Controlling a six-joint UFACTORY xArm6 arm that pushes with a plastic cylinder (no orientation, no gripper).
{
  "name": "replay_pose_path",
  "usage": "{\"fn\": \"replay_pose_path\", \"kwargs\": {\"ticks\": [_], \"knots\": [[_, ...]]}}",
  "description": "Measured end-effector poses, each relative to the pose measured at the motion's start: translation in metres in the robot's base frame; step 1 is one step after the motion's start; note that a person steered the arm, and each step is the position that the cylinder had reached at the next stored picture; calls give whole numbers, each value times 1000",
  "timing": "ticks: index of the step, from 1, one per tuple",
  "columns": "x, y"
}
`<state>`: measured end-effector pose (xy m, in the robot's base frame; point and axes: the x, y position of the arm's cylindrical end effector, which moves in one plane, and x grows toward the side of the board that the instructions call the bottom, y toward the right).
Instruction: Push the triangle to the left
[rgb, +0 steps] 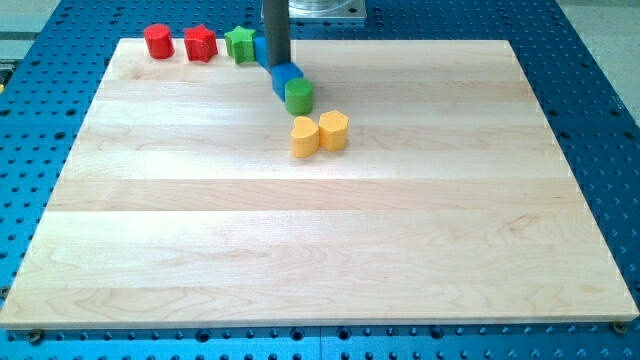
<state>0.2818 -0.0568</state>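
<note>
Triangle block unclear, likely the blue block at board top, beside green star. My tip presses the blue block. Rod only, no jaws. Two yellow blocks below.

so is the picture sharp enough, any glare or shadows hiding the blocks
Camera view: even, soft lighting, no strong glare on the wooden board. Blocks look slightly soft-edged but colours read clearly. Only faint shadows beside the yellow blocks. The dark rod covers part of the blue block, so my tip's end is hard to make out.
</note>
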Motion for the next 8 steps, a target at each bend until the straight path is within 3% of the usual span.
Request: {"fn": "replay_pose_path", "kwargs": {"ticks": [2, 5, 6, 8], "knots": [[64, 21], [73, 11], [70, 13], [-20, 92]]}}
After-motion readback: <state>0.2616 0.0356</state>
